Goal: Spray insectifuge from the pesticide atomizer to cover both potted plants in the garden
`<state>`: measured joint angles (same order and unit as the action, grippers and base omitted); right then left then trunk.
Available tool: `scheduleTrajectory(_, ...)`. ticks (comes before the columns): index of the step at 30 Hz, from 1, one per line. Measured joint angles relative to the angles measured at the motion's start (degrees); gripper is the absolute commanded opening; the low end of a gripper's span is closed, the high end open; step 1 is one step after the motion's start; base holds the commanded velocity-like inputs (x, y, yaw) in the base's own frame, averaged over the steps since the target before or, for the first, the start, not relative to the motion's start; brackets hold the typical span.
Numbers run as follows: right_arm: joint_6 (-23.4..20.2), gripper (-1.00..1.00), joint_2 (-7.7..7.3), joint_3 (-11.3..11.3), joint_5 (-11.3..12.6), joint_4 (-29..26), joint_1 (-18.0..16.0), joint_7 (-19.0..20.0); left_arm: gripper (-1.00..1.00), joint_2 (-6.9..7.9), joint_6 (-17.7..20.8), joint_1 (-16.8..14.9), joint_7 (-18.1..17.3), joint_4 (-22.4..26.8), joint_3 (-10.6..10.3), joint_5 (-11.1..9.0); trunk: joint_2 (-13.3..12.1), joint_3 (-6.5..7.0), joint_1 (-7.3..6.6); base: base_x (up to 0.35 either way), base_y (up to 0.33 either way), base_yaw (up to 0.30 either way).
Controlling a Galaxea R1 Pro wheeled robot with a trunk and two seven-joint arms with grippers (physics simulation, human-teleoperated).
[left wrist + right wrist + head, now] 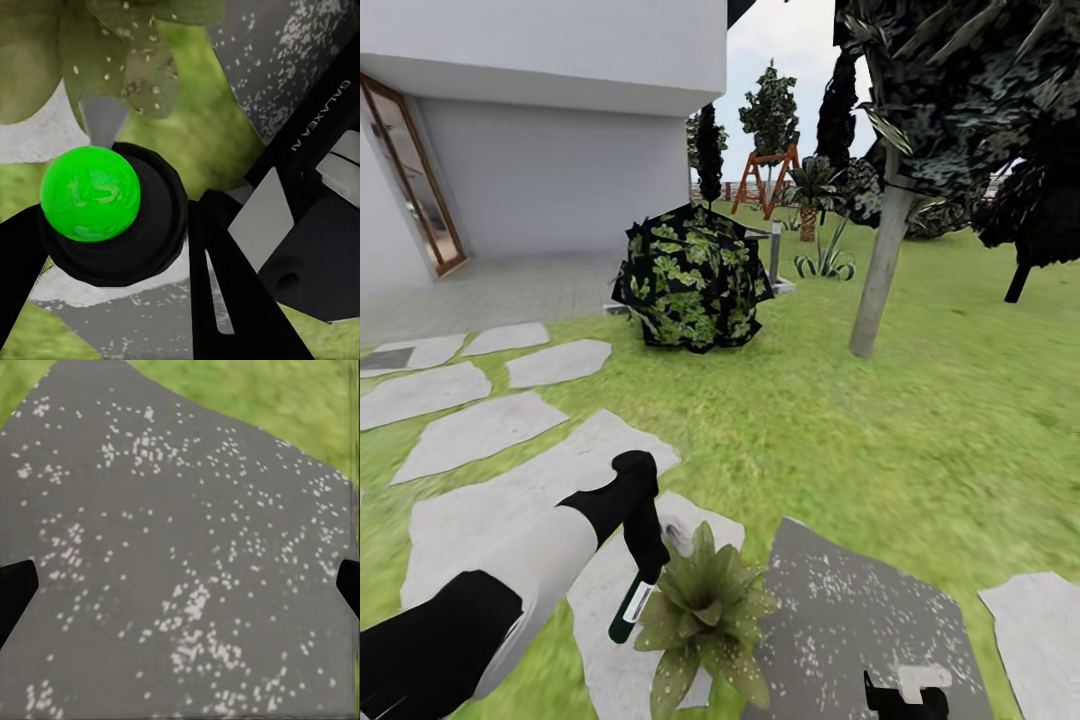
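The pesticide atomizer [628, 610], a dark green and white bottle, hangs in my left gripper [645, 568], which is shut on it. It is held just beside a potted plant [706, 612], a low rosette of pointed green leaves at the edge of a stepping stone. In the left wrist view, the atomizer's bright green knob [90, 193] sits on a black cap between the black fingers [225, 300]. Leaves of the potted plant [127, 52] beyond it carry pale specks. My right gripper [905, 700] is open over the dark speckled paving [180, 510], holding nothing.
Pale stepping stones [480, 430] cross the lawn to the left. A big dark broad-leaved bush [693, 280] stands ahead, with a tree trunk [880, 270] to its right. The house wall [550, 170] and a door are at the back left. Open grass [920, 400] lies to the right.
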<state>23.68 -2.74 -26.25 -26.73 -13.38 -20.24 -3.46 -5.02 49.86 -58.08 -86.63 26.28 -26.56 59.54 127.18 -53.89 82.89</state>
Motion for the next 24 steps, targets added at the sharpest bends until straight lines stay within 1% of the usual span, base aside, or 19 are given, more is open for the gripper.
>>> scheduleTrajectory(3,0.0,1.00,0.00,0.0,0.0,0.0,0.0,0.0,-1.00,-0.01,0.0,0.1,0.0,0.0,0.0,0.0,0.0,0.00,0.00,0.007,0.000,-0.283)
scheduleTrajectory(5,0.0,1.00,0.00,0.0,0.0,0.0,0.0,0.0,-1.00,0.00,0.0,0.2,0.0,0.0,0.0,0.0,0.0,0.00,0.00,0.001,0.000,-0.155)
scheduleTrajectory(13,0.0,1.00,0.00,0.0,0.0,0.0,0.0,0.0,-1.00,0.07,-0.1,0.5,0.1,-0.1,-0.1,0.1,0.0,0.00,0.00,0.000,0.000,-0.019)
scheduleTrajectory(15,0.0,1.00,0.00,0.0,0.0,0.0,0.0,0.0,-1.00,0.28,-0.1,0.9,0.1,-0.2,-0.2,1.6,0.0,0.00,0.00,0.000,0.000,0.000)
scheduleTrajectory(17,0.0,1.00,0.00,0.0,0.0,0.0,0.0,0.0,-1.00,0.53,-0.1,1.1,0.0,-1.0,-0.1,3.7,0.0,0.00,0.00,0.000,0.000,0.000)
scheduleTrajectory(19,0.0,1.00,0.00,0.0,0.0,0.0,0.0,0.0,-1.00,0.57,-0.1,1.1,0.0,-2.2,-0.1,4.6,0.0,0.00,0.00,0.000,0.000,0.000)
scheduleTrajectory(24,0.0,1.00,0.00,0.0,0.0,0.0,0.0,0.0,-1.00,0.40,-0.1,1.1,0.0,-3.0,-0.1,5.0,0.0,0.00,0.00,0.000,0.000,0.000)
